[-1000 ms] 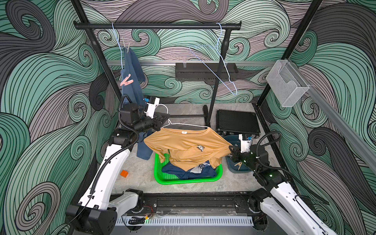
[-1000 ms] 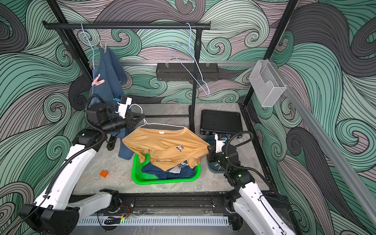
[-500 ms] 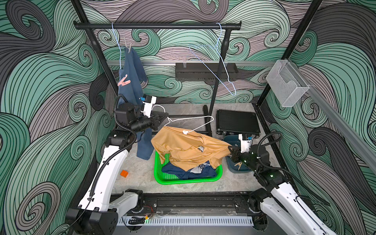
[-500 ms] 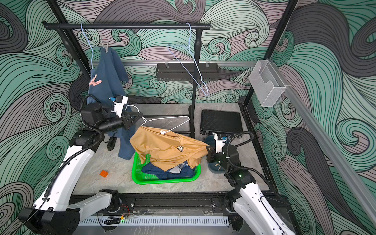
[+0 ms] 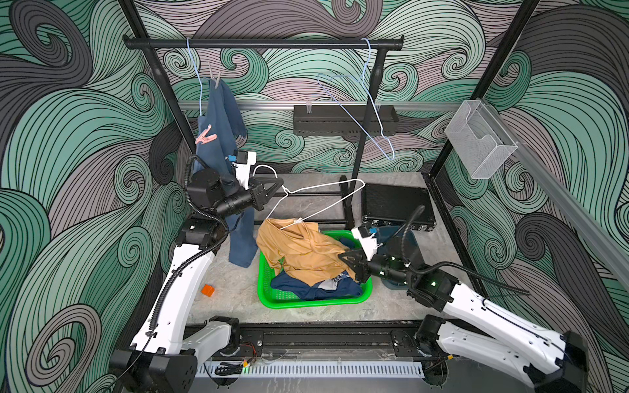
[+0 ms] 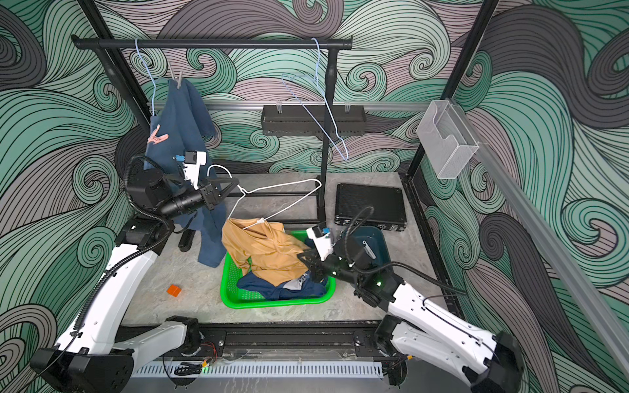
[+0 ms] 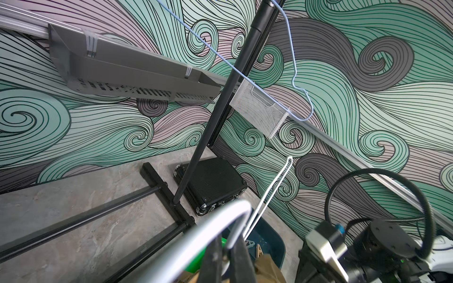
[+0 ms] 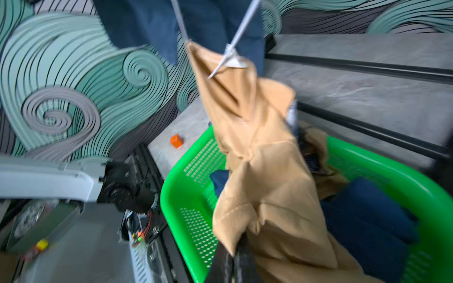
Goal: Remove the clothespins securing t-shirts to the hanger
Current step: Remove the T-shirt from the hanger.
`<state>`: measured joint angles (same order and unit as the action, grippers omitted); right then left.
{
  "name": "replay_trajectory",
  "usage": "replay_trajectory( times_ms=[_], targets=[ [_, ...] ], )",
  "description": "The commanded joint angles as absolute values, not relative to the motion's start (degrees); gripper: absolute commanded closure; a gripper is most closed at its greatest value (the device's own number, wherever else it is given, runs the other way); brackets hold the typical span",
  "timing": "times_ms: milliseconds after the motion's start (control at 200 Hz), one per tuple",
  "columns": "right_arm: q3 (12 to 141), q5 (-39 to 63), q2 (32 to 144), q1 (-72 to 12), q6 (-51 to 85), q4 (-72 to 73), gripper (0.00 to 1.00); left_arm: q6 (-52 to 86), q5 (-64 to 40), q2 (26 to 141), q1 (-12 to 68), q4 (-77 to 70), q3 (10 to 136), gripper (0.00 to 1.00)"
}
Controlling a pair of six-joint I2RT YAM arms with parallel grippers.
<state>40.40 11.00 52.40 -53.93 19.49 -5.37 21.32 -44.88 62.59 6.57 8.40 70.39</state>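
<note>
Teal swirl-patterned walls (image 5: 68,136) ring my grey marbled tabletop (image 5: 238,301); left gripper (image 5: 280,185) clamps a white wire hanger (image 7: 220,213), right gripper (image 5: 342,257) pinches the mustard-tan t-shirt (image 5: 303,251).

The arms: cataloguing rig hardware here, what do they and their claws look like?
The left arm and right arm have white shells, black joints and black ribbed cables. The left claw and right claw are black and tapered, each beside a white camera block with a blue plug.
</note>
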Motion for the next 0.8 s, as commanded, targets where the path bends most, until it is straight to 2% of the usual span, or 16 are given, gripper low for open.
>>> replay_trajectory(
  times_ms=[0, 410, 730, 791],
  targets=[
    [43.8, 7.1, 54.5, -56.1, 18.0, -1.4, 1.00, 22.5, -44.6, 60.9, 6.8, 6.8, 73.3, 1.00],
    [36.9, -2.0, 58.6, -55.4, 21.7, 1.4, 1.00, 33.3, -45.5, 62.2, 7.7, -3.2, 73.7, 1.00],
    [39.6, -3.9, 62.7, -49.5, 21.1, -6.5, 1.00, 36.2, -43.6, 62.3, 12.8, -6.6, 73.7, 1.00],
    [39.7, -3.5, 62.9, -49.3, 20.5, -7.1, 0.81, 34.6, -43.1, 62.4, 13.1, -4.9, 74.2, 1.00]
  ],
)
